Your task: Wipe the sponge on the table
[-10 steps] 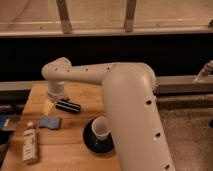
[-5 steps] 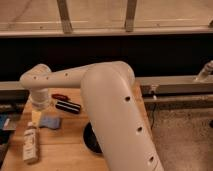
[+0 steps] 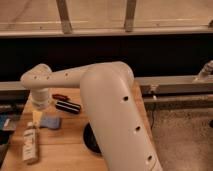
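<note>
The blue-grey sponge (image 3: 50, 121) lies flat on the left part of the wooden table (image 3: 65, 150). My white arm reaches in from the right and bends down over that left side. The gripper (image 3: 38, 112) hangs below the round wrist, just left of the sponge and slightly behind it. The wrist hides most of the gripper, and I cannot tell whether it touches the sponge.
A white bottle (image 3: 30, 144) lies near the front left edge. A black bar (image 3: 67, 106) and a small red object (image 3: 60, 96) lie behind the sponge. A dark saucer (image 3: 89, 138) shows partly from under my arm. A blue item (image 3: 5, 123) sits at the left edge.
My wrist has swung left and down, from above the black bar to beside the sponge. The arm now covers the cup and most of the saucer.
</note>
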`<state>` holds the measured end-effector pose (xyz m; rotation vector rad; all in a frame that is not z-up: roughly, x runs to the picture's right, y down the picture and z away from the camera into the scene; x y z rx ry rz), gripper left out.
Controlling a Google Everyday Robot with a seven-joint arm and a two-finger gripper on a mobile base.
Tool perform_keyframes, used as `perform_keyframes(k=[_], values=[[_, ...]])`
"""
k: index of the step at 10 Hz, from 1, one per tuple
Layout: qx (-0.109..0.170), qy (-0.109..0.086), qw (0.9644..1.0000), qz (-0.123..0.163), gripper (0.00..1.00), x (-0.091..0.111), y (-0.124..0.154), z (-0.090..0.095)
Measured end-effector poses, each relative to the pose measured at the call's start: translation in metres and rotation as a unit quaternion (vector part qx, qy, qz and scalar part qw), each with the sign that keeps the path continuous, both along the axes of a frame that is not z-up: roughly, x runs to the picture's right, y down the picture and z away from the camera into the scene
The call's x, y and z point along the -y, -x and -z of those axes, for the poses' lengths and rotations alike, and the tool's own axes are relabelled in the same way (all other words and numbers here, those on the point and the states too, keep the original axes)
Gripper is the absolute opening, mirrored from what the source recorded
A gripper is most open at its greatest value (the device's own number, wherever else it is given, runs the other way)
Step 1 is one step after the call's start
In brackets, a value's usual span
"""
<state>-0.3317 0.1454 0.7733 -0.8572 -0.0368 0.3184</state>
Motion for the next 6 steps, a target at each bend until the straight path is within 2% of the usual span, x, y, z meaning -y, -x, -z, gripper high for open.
perform_keyframes(k=[2,6], values=[[-0.014,0.015,0.9997,0.016,0.8,-0.018,0.007,-0.012],[-0.037,0.041,0.9984,0.017,0.8,-0.039,-0.001,-0.024]])
